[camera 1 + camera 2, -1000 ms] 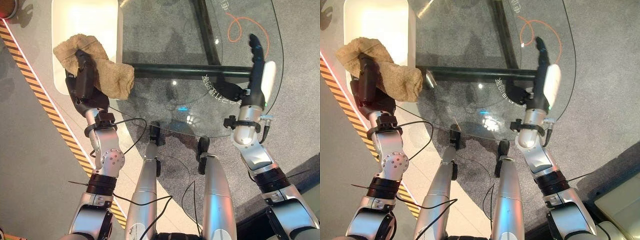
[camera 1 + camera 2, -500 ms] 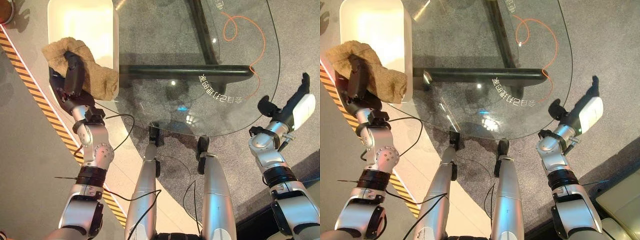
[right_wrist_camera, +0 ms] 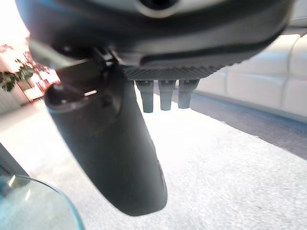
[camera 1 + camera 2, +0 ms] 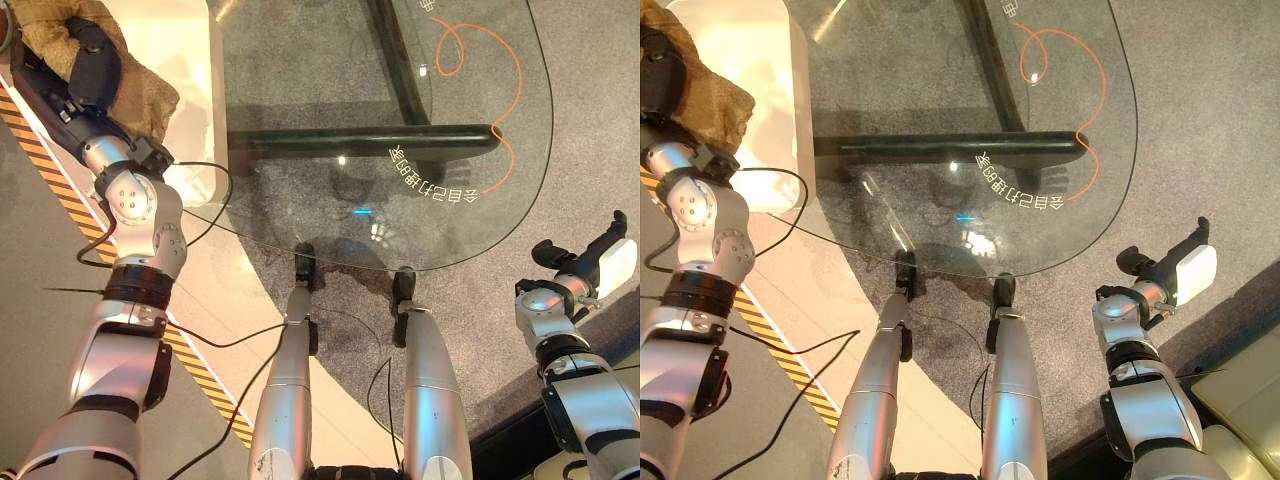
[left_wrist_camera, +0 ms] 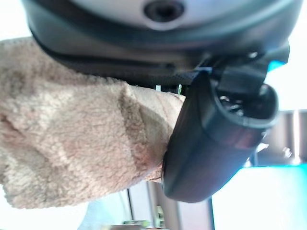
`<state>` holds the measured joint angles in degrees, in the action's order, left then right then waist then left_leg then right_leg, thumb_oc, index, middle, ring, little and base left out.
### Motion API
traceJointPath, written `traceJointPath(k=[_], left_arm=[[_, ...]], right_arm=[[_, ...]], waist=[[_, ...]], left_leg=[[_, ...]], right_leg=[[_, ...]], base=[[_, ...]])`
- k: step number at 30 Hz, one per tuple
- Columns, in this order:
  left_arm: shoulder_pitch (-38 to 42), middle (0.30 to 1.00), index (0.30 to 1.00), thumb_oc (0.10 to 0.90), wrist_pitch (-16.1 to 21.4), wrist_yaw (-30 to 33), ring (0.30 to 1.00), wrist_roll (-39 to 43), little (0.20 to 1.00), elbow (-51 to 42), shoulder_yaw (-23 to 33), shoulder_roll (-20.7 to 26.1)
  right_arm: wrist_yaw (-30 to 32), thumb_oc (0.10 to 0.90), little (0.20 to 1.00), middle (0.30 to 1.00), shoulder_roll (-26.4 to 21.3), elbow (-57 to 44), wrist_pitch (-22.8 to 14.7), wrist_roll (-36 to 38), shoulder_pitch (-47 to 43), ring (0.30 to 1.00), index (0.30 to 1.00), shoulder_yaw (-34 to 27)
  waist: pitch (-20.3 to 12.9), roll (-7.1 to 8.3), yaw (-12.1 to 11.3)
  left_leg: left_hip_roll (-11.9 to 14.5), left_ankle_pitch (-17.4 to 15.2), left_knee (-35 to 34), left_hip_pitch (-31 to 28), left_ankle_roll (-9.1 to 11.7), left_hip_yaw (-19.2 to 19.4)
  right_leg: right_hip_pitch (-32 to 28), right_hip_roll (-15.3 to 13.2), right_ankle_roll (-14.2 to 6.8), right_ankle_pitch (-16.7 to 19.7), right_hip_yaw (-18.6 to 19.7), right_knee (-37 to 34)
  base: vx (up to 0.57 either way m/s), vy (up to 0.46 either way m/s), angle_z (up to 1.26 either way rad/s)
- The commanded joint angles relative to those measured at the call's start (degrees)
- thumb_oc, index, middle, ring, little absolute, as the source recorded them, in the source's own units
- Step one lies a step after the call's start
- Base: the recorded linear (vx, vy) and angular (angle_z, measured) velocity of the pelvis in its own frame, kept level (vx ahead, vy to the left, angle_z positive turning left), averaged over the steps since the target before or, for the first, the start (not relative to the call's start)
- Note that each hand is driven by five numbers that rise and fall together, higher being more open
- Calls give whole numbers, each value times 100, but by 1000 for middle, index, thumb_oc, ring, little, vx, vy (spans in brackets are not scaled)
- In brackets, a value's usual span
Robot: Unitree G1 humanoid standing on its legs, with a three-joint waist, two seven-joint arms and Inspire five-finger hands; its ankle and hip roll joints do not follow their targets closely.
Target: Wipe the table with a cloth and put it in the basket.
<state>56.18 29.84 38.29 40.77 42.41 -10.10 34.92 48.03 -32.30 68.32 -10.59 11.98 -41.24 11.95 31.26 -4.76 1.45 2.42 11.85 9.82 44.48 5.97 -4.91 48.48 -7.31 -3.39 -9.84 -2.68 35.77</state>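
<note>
- The left hand (image 4: pixel 92 70) has its dark fingers (image 5: pixel 211 139) and thumb curled round a fluffy tan terry cloth (image 5: pixel 72 148); the left wrist view shows the thumb pressed into the pile.
- The cloth bunches around that hand at the far left, over the white rectangular plastic basket (image 4: pixel 195 90), with part of it hanging past the basket's outer edge.
- The basket stands on the left part of the rounded clear glass worktop (image 4: pixel 400 200), whose black tubular frame (image 4: pixel 360 138) shows through the glass.
- The right hand (image 4: pixel 1175 268) hangs well off the worktop's right edge, above grey carpet (image 3: pixel 230 172); its fingers are straight and hold nothing.
- An orange line (image 4: pixel 500 90) loops on the glass at the far right.
</note>
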Motion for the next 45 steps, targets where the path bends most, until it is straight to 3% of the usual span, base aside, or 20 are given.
traceJointPath(k=[1, 9, 15, 33, 41, 42, 44, 45], left_arm=[[808, 300, 300, 100, 333, 424, 300, -694, 200, 152, 145, 737], [1187, 300, 300, 100, -199, 844, 300, -1153, 200, 1031, -233, 899], [1276, 300, 300, 100, -752, 663, 300, -1066, 200, 1579, -323, 990], [1563, 300, 300, 100, -1776, 118, 300, -1622, 200, 2483, -703, 1219], [1590, 300, 300, 100, -1907, -86, 300, -1643, 200, 2534, -882, 1270], [1569, 340, 340, 147, -1938, -93, 340, -1615, 247, 2528, -888, 1265], [1560, 632, 632, 487, -1985, -89, 632, -1604, 587, 2535, -887, 1259], [1564, 900, 900, 800, -2000, -72, 900, -1594, 900, 2554, -880, 1249]], right_arm=[[-19, 800, 900, 900, -331, 137, 24, 76, -87, 900, 900, 156], [-483, 800, 900, 900, -158, 519, 444, -30, 3, 900, 900, 387], [-694, 800, 900, 900, -53, 561, 587, -120, 126, 900, 900, 524], [-706, 800, 900, 900, -77, 426, 513, -254, 75, 900, 900, 623], [-657, 800, 900, 900, -84, 349, 448, -275, 98, 900, 900, 602], [-648, 800, 900, 900, -76, 339, 447, -290, 113, 900, 900, 586], [-637, 800, 900, 900, -63, 340, 438, -306, 122, 900, 900, 571], [-640, 800, 900, 900, -56, 344, 427, -293, 122, 900, 900, 569]], waist=[[-146, 214, -28], [-146, 227, 64], [-146, 249, 130], [-146, 401, 250], [-146, 421, 273], [-146, 422, 275], [-146, 424, 276], [-146, 430, 278]], left_leg=[[-456, -1215, 802, -211, -509, 586], [-440, -1200, 852, -97, -504, 600], [-447, -1194, 873, -39, -510, 600], [-439, -1212, 1002, 296, -561, 586], [-458, -1244, 1014, 391, -585, 609], [-462, -1253, 1026, 402, -590, 614], [-464, -1259, 1033, 413, -599, 622], [-466, -1264, 1033, 419, -605, 621]], right_leg=[[-388, 441, 58, 662, -180, -1384], [-230, 491, 90, 653, -110, -1305], [-154, 521, 97, 658, -70, -1288], [179, 629, 62, 793, 53, -1290], [274, 629, 20, 887, 114, -1375], [287, 628, 13, 895, 119, -1373], [302, 616, 4, 923, 127, -1388], [312, 615, 1, 935, 132, -1395]], base=[[31, 46, 0], [17, 56, -2], [18, 53, -1], [13, 37, -2], [14, 37, -3], [20, 42, -1], [7, 15, -1], [0, 0, 0]])
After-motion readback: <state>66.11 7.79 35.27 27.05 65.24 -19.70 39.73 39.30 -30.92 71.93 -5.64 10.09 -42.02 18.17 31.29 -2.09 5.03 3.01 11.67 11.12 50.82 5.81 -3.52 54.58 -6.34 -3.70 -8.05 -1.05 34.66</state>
